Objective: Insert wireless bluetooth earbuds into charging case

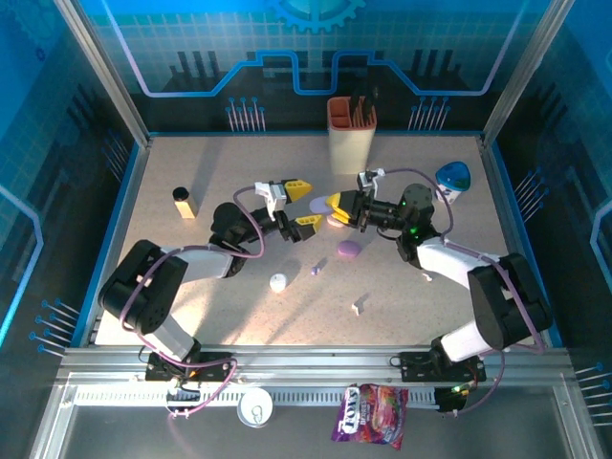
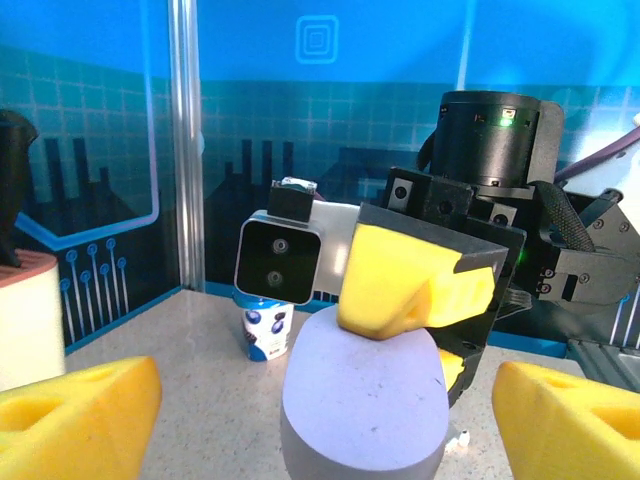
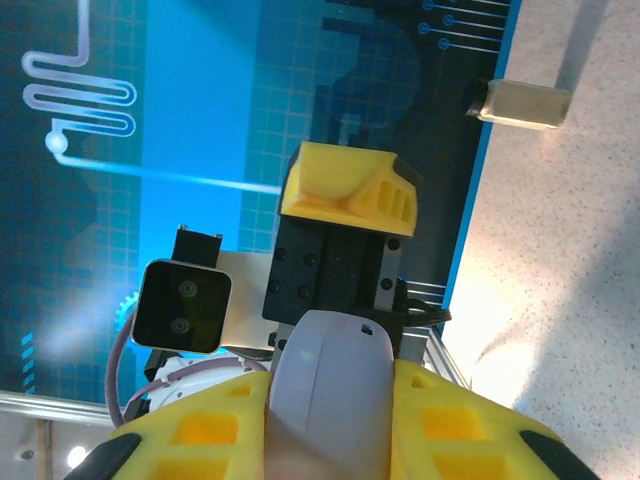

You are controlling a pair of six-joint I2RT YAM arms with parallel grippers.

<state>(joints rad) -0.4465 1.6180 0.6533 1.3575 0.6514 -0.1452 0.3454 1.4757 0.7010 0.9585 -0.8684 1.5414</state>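
Note:
My right gripper (image 1: 333,205) is shut on a lilac charging case (image 1: 318,205), held above the middle of the table. In the right wrist view the closed case (image 3: 330,380) sits between the yellow fingers (image 3: 440,430). My left gripper (image 1: 302,203) faces it, open. Its fingers (image 2: 80,420) stand on either side of the case (image 2: 365,400) without touching it. A tiny purple earbud (image 1: 315,270) and a white earbud (image 1: 358,307) lie on the table nearer the front. Another white earbud (image 2: 460,438) lies by my right arm.
A purple case (image 1: 348,249) and a white case (image 1: 278,282) lie on the table. A tan holder (image 1: 351,134) stands at the back, a blue yoghurt cup (image 1: 453,180) at the back right, and a small black-capped bottle (image 1: 184,202) at the left.

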